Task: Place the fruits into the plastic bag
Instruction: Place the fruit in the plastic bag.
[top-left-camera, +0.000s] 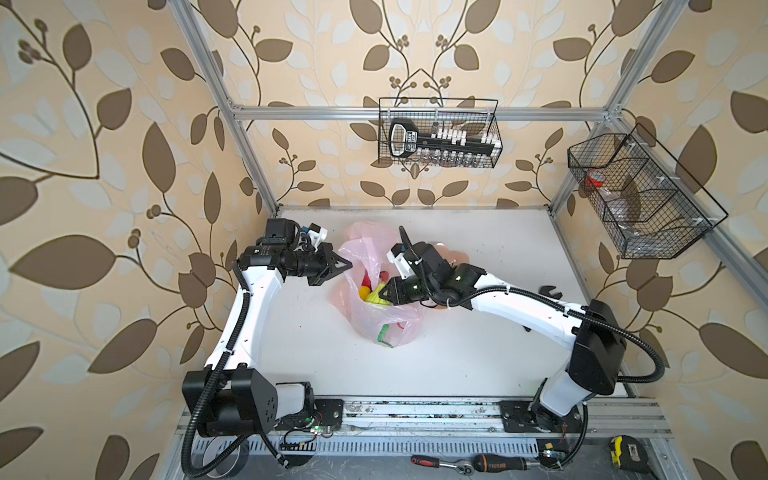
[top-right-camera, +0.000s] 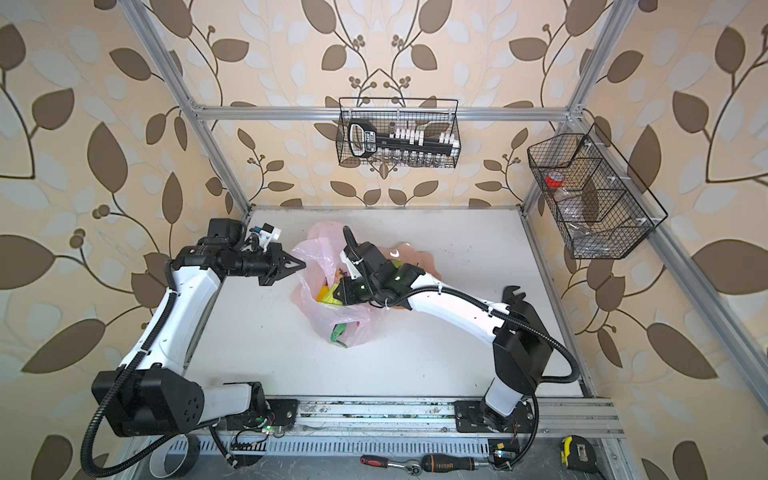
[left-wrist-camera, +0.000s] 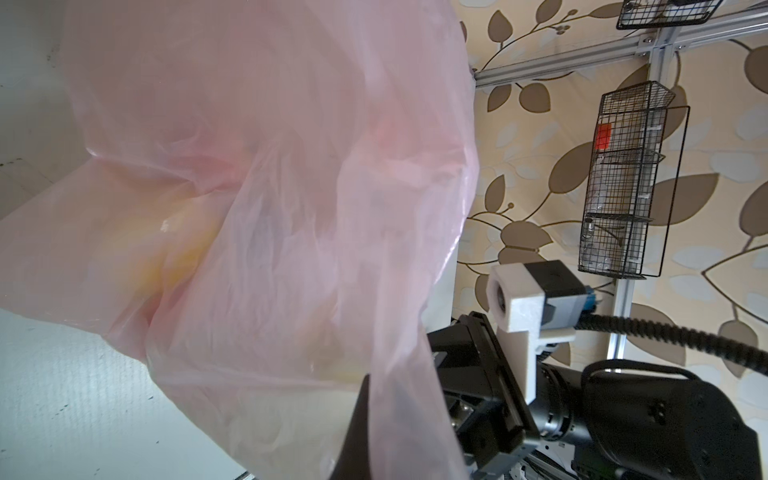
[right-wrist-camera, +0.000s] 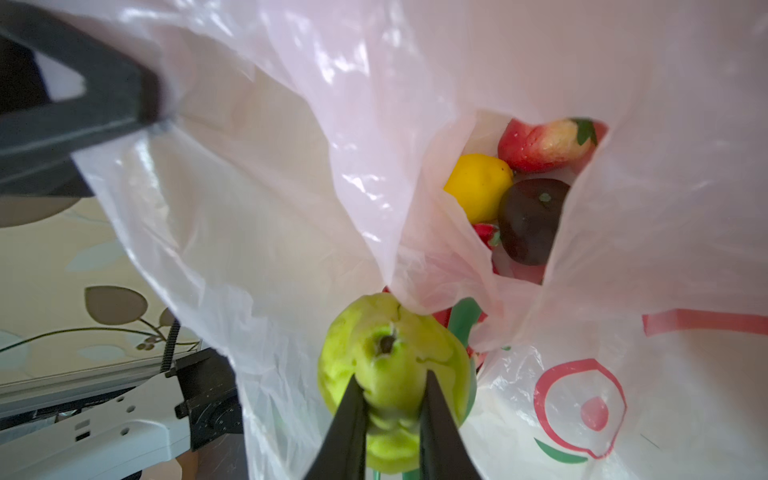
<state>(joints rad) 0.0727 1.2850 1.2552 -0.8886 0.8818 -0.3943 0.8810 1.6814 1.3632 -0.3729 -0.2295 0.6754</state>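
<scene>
A: How will the green pear (right-wrist-camera: 390, 374) handle?

B: I judge it light, fairly stiff and smooth, so it could slip; its broad middle is the place to take it. The plastic bag (top-left-camera: 376, 309) is thin, soft film that folds easily.

A: Where does it sit against the jaws?

B: At the lower centre of the right wrist view, between the 2 fingertips (right-wrist-camera: 353, 399) of the right gripper (right-wrist-camera: 390, 388), which is clamped on it at the bag's mouth.

A: And the left gripper (top-left-camera: 344, 263)?

B: Left of centre in a top view, pinched on the bag's edge. The lemon (right-wrist-camera: 478, 187) and the dark purple fruit (right-wrist-camera: 530, 220) lie inside.
</scene>
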